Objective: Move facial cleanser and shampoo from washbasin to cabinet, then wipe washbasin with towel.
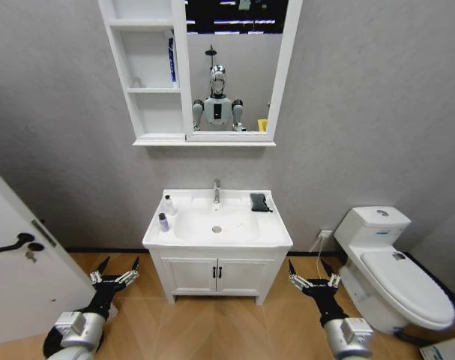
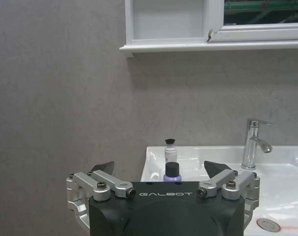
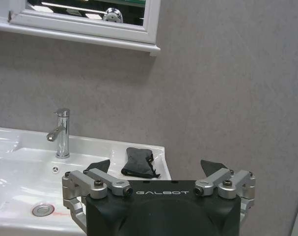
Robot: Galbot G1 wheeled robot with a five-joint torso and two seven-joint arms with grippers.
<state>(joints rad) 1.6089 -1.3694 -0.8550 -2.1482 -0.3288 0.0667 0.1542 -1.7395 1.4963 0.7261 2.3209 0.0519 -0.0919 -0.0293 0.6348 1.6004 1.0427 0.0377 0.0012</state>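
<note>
Washbasin (image 1: pixel 272 232): white rectangular top with rounded bowl, set on a white two-door vanity (image 1: pixel 217 276) against the grey wall. Chrome faucet (image 1: pixel 217 190) at the back centre; metal drain (image 1: pixel 217 229) in the bowl.

Bottles: white bottle with black cap (image 1: pixel 169 204) at the basin's back left corner; purple bottle with black cap (image 1: pixel 163 222) just in front of it on the left rim. Both upright, close together.

Towel (image 1: pixel 260 202): small black folded cloth, lying on the back right corner of the basin, right of the faucet.

Cabinet (image 1: pixel 147 71): white wall-hung unit of open shelves joined to a white-framed mirror (image 1: pixel 234 67), above the basin. A blue item (image 1: pixel 172 60) stands at the middle shelf's right side.

Left hand (image 1: pixel 115 270): low, left of the vanity, fingers spread apart, holding nothing.

Right hand (image 1: pixel 312 275): low, right of the vanity, between it and the white toilet (image 1: pixel 392 270), fingers spread apart, holding nothing.
</note>
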